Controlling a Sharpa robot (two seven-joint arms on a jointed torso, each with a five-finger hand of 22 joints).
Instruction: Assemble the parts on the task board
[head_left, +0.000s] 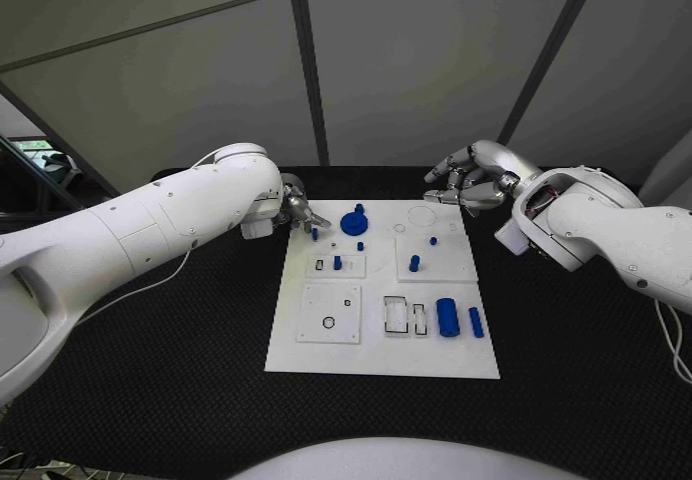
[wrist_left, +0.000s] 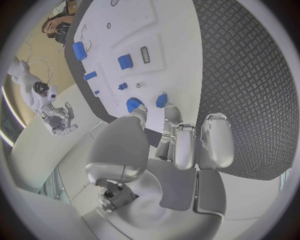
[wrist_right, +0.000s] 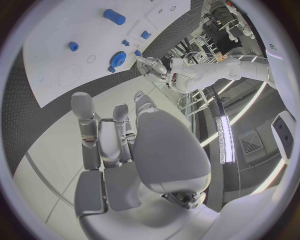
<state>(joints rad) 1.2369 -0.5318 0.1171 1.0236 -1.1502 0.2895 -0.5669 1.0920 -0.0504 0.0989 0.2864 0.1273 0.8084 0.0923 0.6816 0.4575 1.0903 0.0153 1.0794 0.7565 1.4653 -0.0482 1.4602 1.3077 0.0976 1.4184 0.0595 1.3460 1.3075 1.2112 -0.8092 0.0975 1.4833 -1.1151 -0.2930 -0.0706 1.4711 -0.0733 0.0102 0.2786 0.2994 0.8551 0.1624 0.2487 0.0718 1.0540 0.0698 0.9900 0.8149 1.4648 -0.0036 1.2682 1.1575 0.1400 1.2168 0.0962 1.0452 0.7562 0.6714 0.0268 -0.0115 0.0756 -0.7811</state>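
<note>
The white task board lies in the middle of the table. A blue gear sits near its far left corner. My left hand hovers at that corner, and its fingertips are just above a small blue peg at the board's left edge. The peg is not pinched. Several short pegs stand mid-board. A blue cylinder and a thin bar lie at the near right. My right hand hangs beyond the far right corner, holding nothing.
Black textured matting surrounds the board on every side. Raised white sub-plates with slots and two rectangular frames occupy the board's near half. Dark wall seams rise behind the table.
</note>
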